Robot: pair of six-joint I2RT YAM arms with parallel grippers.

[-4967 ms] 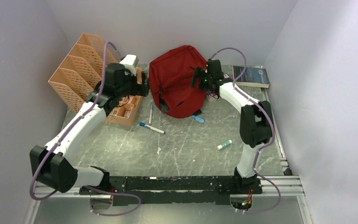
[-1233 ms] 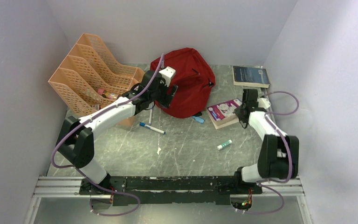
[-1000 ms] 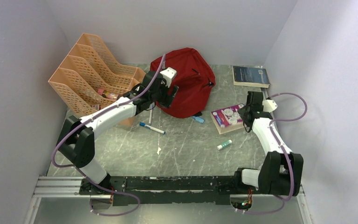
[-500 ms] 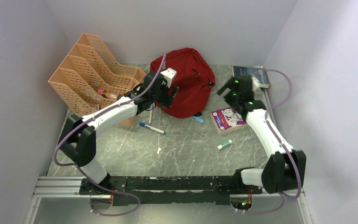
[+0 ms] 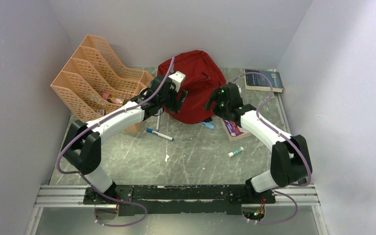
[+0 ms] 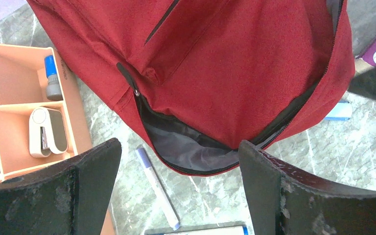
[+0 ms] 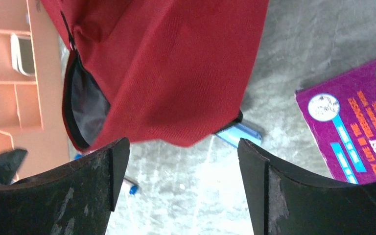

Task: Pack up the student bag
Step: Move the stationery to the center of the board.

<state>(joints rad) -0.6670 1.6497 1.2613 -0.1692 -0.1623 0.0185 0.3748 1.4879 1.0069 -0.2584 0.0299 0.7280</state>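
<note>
Bag [image 5: 196, 88]: flanked by left gripper [image 6: 178, 196] and right gripper [image 7: 181, 191], both spread wide, holding nothing, close over its near edge. Slumps at the table's [image 5: 191, 152] back middle, zip gaping onto grey lining [image 6: 186, 152]. Left of it, peach tray [image 6: 76, 117] with a white gadget [image 6: 46, 132] and a blue-capped tube [image 6: 53, 78] in separate compartments. Pen [image 6: 156, 188] in front, purple book [image 7: 357, 132] to the right.
</note>
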